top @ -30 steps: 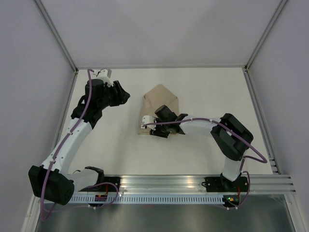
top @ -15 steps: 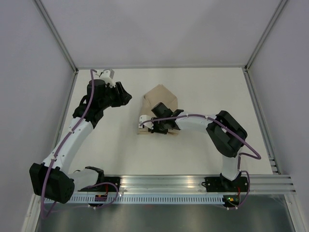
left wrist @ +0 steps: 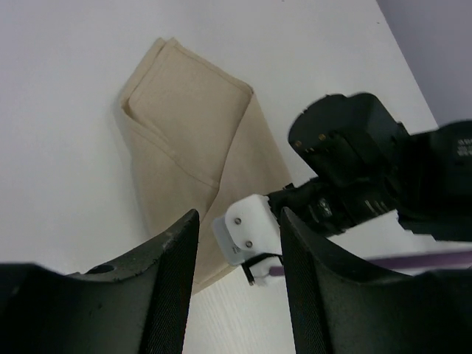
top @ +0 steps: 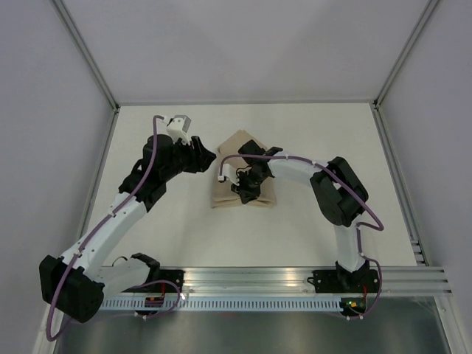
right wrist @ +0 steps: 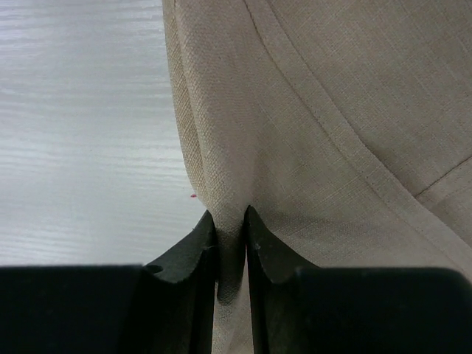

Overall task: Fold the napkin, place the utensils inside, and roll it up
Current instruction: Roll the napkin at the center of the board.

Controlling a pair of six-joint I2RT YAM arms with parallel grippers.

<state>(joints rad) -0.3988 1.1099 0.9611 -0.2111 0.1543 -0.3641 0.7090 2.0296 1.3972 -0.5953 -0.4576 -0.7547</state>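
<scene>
A flat white desk (top: 184, 236) with a faint wood grain carries the scene. Pale grey panel walls (top: 243, 44) rise from the desk's far and side edges. A ribbed aluminium rail (top: 251, 279) runs along its near edge.

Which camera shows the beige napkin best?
The left wrist view: the napkin fills much of it, with its folded layers and hems plain to see. The top view shows it small, partly under the right gripper. The right wrist view shows only a close patch pinched between the fingers.
</scene>
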